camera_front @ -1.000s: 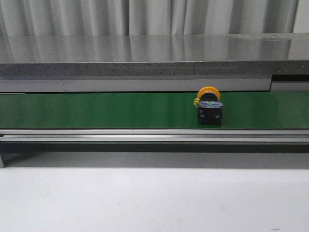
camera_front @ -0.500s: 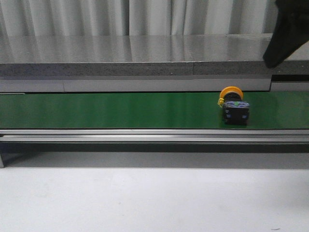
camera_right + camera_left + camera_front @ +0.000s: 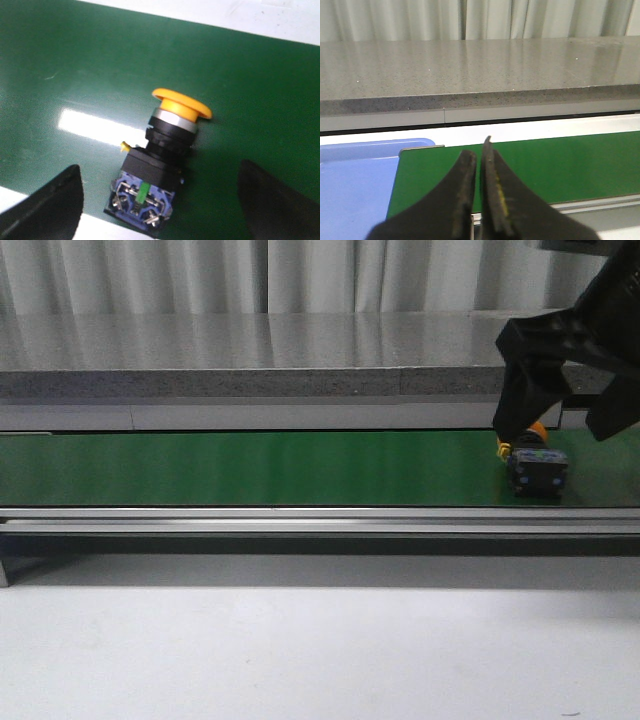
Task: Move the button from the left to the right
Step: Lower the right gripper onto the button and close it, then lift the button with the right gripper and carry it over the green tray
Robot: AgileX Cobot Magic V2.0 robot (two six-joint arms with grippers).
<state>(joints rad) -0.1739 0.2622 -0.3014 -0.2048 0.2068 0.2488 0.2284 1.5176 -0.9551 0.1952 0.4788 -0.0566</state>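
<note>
The button (image 3: 537, 468) lies on its side near the right end of the green belt (image 3: 250, 468), yellow-orange cap pointing back and dark block body toward me. My right gripper (image 3: 562, 425) hangs open just above it, one finger on each side, not touching. In the right wrist view the button (image 3: 162, 162) sits between the two wide-apart fingertips (image 3: 52, 207), showing its blue and green terminal face. My left gripper (image 3: 479, 152) is shut with nothing in it, over the belt's left end, and the front view does not show it.
A blue tray (image 3: 355, 185) lies just past the belt's left end. A grey stone ledge (image 3: 250, 355) runs behind the belt, with curtains beyond. A metal rail (image 3: 300, 520) edges the belt's front, and a white table (image 3: 300, 650) lies before it.
The button has travelled right along the belt. My right gripper has come down from the upper right and now straddles it, open.
</note>
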